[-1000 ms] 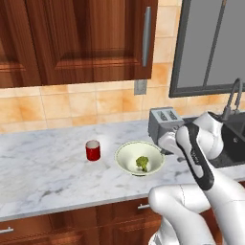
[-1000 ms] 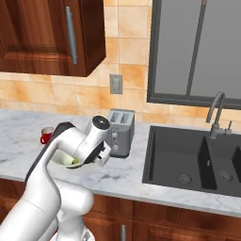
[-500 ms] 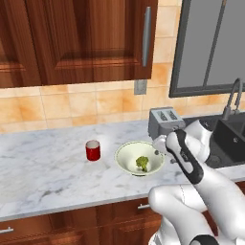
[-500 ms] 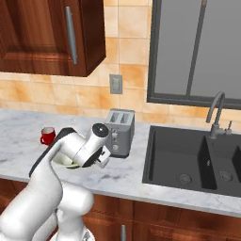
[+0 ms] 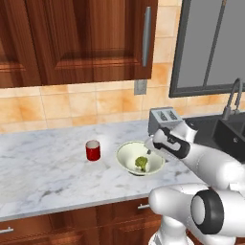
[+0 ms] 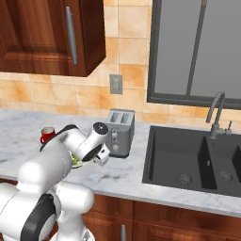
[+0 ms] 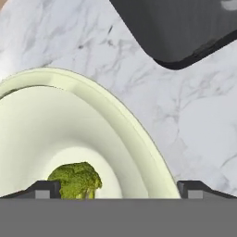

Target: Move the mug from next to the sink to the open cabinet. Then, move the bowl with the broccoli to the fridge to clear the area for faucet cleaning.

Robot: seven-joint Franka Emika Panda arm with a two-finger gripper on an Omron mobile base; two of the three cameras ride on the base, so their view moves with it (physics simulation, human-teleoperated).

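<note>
Marble counter, tool spread over bowl, broccoli

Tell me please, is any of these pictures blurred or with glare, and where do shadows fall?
Left base view: sharp and evenly lit, no glare; the bowl and the mug cast only faint soft shadows on the counter. Right base view: equally sharp; the sink basins look dark and flat. Hand view: slightly soft close up, and a dark solid edge shows beside the marble.
</note>
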